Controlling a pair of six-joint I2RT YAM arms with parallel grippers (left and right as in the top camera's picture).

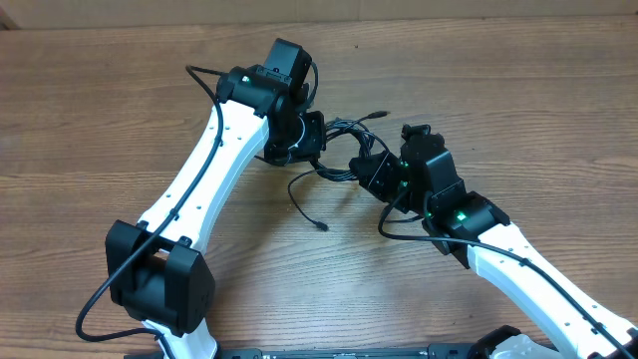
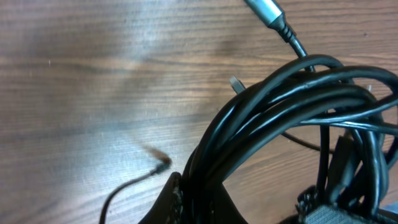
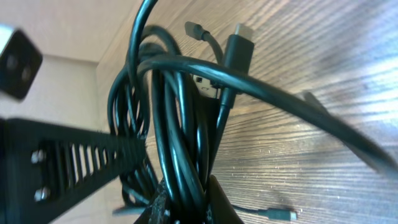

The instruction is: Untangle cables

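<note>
Matte brown wood-grain table (image 1: 120, 120). Overhead: the cables (image 1: 344, 140), thin glossy black cords, bunch in a knot between the left gripper (image 1: 302, 140) and the right gripper (image 1: 371, 172). One loose end with a small plug (image 1: 321, 227) hangs over the wood. Left wrist: smooth round strands arc over the grain, with a silver-sleeved plug (image 2: 264, 9) at the top. The bundle runs past a dark finger (image 2: 169, 200); the jaws are clamped on the cables. Right wrist: jaws clenched on the looped cables. The left gripper's slatted finger (image 3: 74, 162) pokes in at the left.
</note>
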